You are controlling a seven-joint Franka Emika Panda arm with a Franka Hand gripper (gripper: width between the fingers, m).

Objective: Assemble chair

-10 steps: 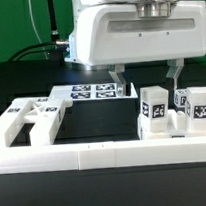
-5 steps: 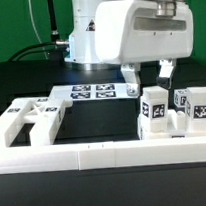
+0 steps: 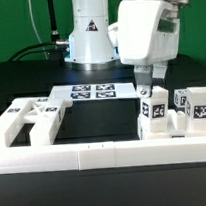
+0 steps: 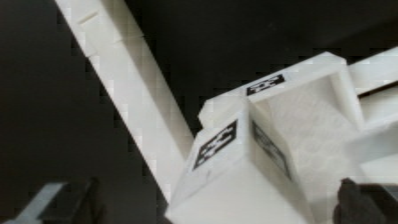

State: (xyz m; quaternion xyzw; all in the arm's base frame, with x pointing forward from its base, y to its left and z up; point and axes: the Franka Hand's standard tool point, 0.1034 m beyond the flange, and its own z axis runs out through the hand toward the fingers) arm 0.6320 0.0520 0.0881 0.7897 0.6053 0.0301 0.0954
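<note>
Near the desk's front edge, toward its corner at the exterior view's right, the gripper (image 3: 144, 88) hangs just over a tagged post (image 3: 152, 111), w/ a second post (image 3: 197, 106) just beside it, nearer that corner. Wrist view shows the fingers (image 4: 64, 200) blurred but set wide apart, i.e. open & holding nothing, w/ the post's tagged top btwn them. Slotted panel (image 3: 27, 122) lies by the front edge at the exterior view's left, just behind the rail (image 3: 95, 152); marker board (image 3: 95, 91) lies flat mid-desk.
</note>
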